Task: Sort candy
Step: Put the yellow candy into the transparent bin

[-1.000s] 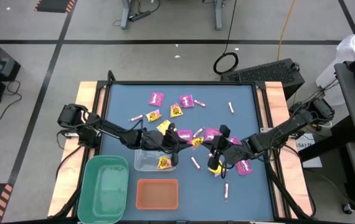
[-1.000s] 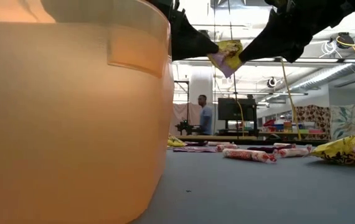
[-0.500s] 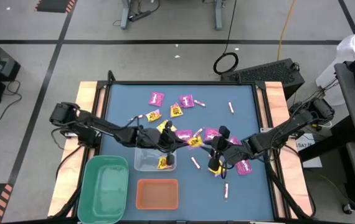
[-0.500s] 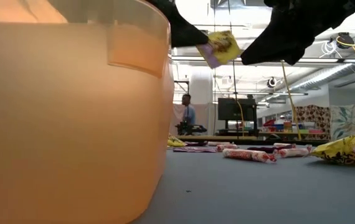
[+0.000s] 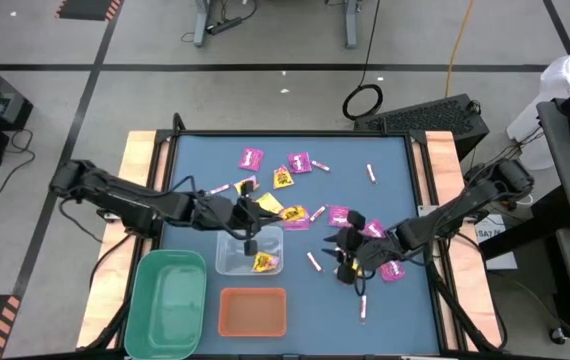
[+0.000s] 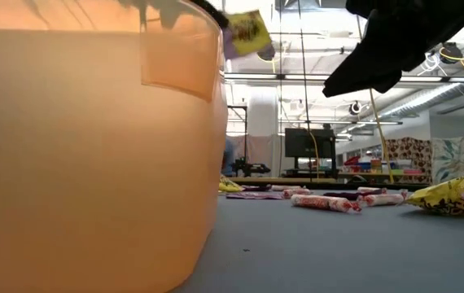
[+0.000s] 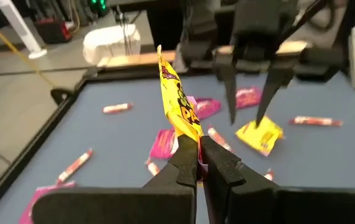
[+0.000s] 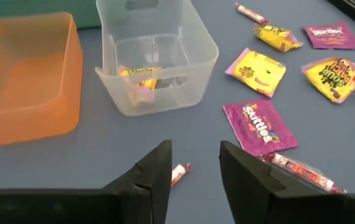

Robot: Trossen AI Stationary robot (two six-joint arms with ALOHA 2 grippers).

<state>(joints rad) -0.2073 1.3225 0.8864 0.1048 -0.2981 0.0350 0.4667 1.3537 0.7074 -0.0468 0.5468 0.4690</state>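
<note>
My left gripper (image 7: 197,148) is shut on a yellow candy packet (image 7: 176,98), held in the air over the table's middle (image 5: 268,208) and seen high up in the low view (image 6: 247,34). My right gripper (image 8: 195,167) stands open a little to the right (image 5: 344,250) with nothing between its fingers. A yellow packet (image 5: 346,271) lies on the table beneath it. Another yellow packet (image 8: 139,78) lies on the floor of the clear bin (image 8: 165,93). Magenta packets (image 8: 260,127), yellow packets (image 8: 256,71) and pink-and-white sticks (image 7: 116,108) lie scattered on the blue table. My left gripper pinches the yellow packet's left edge between its two fingers. The fingers come nearly level from the table's left side. The packet sticks out beyond the fingertips, clear of the table.
The orange bin (image 5: 253,312) and the green bin (image 5: 168,300) stand at the table's near edge, the clear bin (image 5: 249,252) just behind them. A pink-and-white stick (image 8: 178,173) lies close below my right gripper. In the low view the orange bin's wall (image 6: 94,155) fills the left half.
My left gripper has gone up and toward the table's left edge with the yellow packet, which has come away from my right gripper. My right gripper has let go of it and stayed about where it was.
</note>
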